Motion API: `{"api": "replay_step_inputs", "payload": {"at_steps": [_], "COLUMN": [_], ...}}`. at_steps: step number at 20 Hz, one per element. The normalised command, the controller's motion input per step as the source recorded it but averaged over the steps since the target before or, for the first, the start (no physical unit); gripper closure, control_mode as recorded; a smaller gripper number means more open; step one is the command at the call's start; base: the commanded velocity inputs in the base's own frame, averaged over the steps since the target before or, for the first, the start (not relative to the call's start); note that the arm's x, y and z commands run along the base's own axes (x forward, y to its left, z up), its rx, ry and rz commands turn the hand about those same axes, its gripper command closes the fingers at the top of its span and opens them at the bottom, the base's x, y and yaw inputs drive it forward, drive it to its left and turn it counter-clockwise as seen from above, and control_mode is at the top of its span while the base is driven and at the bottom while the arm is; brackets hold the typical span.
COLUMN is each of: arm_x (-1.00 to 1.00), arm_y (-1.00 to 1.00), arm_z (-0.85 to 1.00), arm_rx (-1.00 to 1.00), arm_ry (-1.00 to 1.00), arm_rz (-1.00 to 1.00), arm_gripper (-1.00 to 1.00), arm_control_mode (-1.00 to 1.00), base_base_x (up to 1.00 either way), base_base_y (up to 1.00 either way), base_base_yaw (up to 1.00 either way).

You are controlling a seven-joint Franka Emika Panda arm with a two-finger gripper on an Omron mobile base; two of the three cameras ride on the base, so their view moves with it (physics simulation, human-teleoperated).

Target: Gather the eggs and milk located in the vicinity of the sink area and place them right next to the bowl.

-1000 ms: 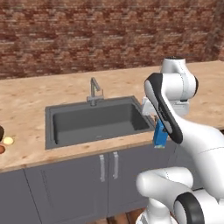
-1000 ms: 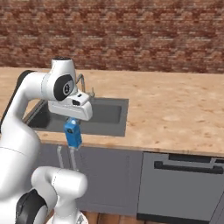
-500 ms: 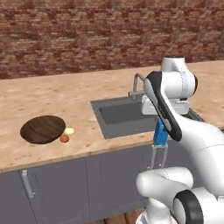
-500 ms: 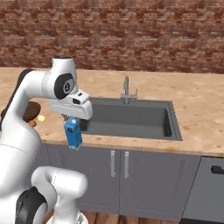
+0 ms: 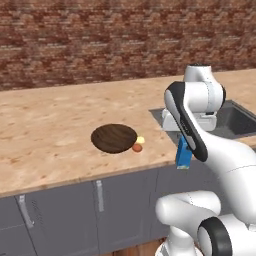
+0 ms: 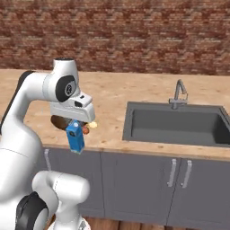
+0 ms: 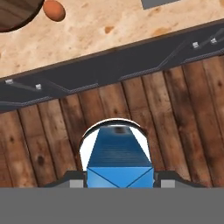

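Milk (image 5: 183, 153) hangs clamped in the gripper (image 5: 184, 142), out past the counter (image 5: 50, 130) front edge and over the cabinet doors (image 6: 134, 179), not yet above the worktop.

Left to right in the left base view: bowl (image 5: 114, 138) sits on the counter, then the two eggs, pale one (image 5: 141, 140) and orange-brown one (image 5: 137, 148), just beside its right rim, then the carton, then the sink (image 5: 235, 120) at far right. Eggs look already placed, so milk is the remaining item.

To do this step well, I'd say: lift or keep the carton above counter height, bring it in over the worktop, and pick a bare spot close to the bowl but clear of the eggs so nothing gets knocked. Lower it upright until the base seats flat, then release.

Gripper: fingers pinched tight on the carton's sides near its top; hand view shows the blue carton (image 7: 119, 159) squeezed between the tips, floor (image 7: 183, 109) below.
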Motion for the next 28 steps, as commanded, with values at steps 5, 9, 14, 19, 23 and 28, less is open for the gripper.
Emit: {"api": "replay_step_inputs", "payload": {"at_steps": [5, 9, 14, 19, 23, 28], "arm_x": [0.0, 0.0, 0.0, 0.0, 0.0, 0.04], "arm_y": [0.0, 0.0, 0.0, 0.0, 0.0, 0.06], "arm_z": [0.0, 0.0, 0.0, 0.0, 0.0, 0.0], "arm_rx": [0.0, 0.0, 0.0, 0.0, 0.0, 0.0], "arm_ry": [0.0, 0.0, 0.0, 0.0, 0.0, 0.0], "arm_rz": [0.0, 0.0, 0.0, 0.0, 0.0, 0.0], "arm_gripper": [1.0, 1.0, 1.0, 1.0, 1.0, 1.0], "arm_control_mode": [1.0, 1.0, 1.0, 1.0, 1.0, -1.0], "base_base_x": [0.12, 0.33, 0.55, 0.66, 0.59, 0.09], "base_base_y": [0.99, 0.79, 0.52, 0.15, 0.07, 0.11], "base_base_yaw": [-0.02, 0.0, 0.0, 0.0, 0.0, 0.0]}}
